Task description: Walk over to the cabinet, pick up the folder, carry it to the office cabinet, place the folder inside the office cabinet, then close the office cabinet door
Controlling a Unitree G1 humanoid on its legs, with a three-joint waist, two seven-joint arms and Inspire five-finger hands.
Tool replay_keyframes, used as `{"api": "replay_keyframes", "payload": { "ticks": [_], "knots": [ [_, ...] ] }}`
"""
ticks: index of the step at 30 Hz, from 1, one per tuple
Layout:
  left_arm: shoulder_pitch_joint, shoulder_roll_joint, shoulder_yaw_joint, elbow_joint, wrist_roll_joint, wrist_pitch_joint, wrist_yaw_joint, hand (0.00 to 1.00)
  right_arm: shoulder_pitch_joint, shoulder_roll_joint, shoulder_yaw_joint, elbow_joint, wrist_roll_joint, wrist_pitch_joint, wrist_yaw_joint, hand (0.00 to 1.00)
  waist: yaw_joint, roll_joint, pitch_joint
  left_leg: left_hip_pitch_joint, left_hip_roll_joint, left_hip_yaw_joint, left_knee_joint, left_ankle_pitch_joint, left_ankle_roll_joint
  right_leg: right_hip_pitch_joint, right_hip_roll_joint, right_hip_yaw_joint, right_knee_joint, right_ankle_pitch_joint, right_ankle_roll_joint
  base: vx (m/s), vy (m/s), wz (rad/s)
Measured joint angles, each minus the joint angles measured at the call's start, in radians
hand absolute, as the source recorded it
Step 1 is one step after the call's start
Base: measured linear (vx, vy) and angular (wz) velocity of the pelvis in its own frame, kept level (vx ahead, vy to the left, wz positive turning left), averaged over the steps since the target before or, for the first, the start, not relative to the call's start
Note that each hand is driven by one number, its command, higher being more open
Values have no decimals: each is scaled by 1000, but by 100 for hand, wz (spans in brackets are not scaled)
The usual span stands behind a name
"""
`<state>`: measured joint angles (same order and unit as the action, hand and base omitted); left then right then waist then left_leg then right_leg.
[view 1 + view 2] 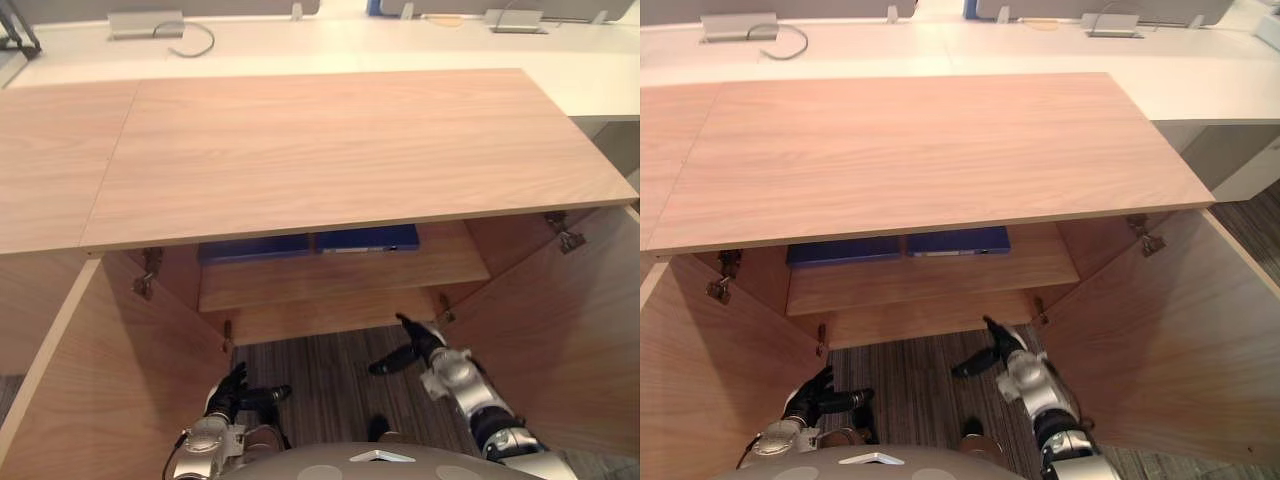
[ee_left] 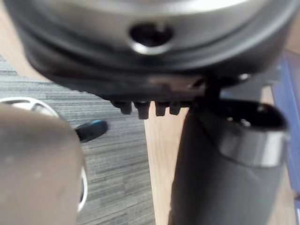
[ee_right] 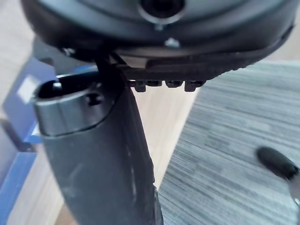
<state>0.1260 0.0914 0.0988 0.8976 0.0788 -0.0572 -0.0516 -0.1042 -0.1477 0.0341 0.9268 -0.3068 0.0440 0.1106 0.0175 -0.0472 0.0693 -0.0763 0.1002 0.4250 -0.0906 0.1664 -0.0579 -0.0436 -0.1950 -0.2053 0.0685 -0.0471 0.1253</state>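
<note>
Right hand [image 1: 418,345] hangs low in front of the open office cabinet [image 1: 330,150], fingers loose and straight, thumb out, holding nothing. Left hand [image 1: 232,390] is lower, near the left door [image 1: 110,370], likewise slack & empty.

On the shelf [image 1: 340,280] inside, tucked under the cabinet top, lie a left folder [image 1: 255,248] and a right folder [image 1: 368,238]. Both are blue and flat, side by side, touching or v. nearly so. Can't tell which is the task's one.

Progress, as a judgement: walk, pick-up, carry & placing look done, w/ nothing in either hand and folders on the shelf. Left to do: shut the doors. Left door and right door [image 1: 560,330] both stand swung wide, and neither hand touches either. Right hand sits nearer the right door's inner face, so prob. that one goes first.
</note>
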Motion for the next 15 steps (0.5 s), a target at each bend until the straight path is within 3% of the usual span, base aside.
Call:
{"api": "replay_keyframes", "payload": {
  "ticks": [2, 5, 8, 15],
  "knots": [
    [-18, -1, -24, 26, 12, 3, 7, 100, 40, 38, -52, 82, 28, 10, -17, 100, -3, 8, -10, 9, -1, -3, 0, -9, -1, 13, 2, 5, -11, 2, -3, -25, 28, -6],
    [-41, -8, -47, 86, 13, 8, 30, 100, 97, 99, -214, 182, 187, 11, -60, 100, -22, 15, -21, 30, -5, -6, 0, -21, 5, 43, 4, 19, -38, 5, -8, 10, 12, -6],
    [-59, -15, -87, 131, 42, 14, 51, 100, 136, 127, -377, 221, 377, -28, -144, 100, -43, 12, -31, 52, -12, -5, 0, -29, 6, 71, 4, 31, -54, 11, -17, 19, 13, -2],
    [-59, -7, -137, 167, 5, 8, 73, 100, 175, 143, -439, 218, 453, -36, -194, 100, -47, 8, -48, 108, -14, 11, 5, -53, -2, 124, 4, 50, -71, 9, -22, 71, 0, -8]
  ]
}}
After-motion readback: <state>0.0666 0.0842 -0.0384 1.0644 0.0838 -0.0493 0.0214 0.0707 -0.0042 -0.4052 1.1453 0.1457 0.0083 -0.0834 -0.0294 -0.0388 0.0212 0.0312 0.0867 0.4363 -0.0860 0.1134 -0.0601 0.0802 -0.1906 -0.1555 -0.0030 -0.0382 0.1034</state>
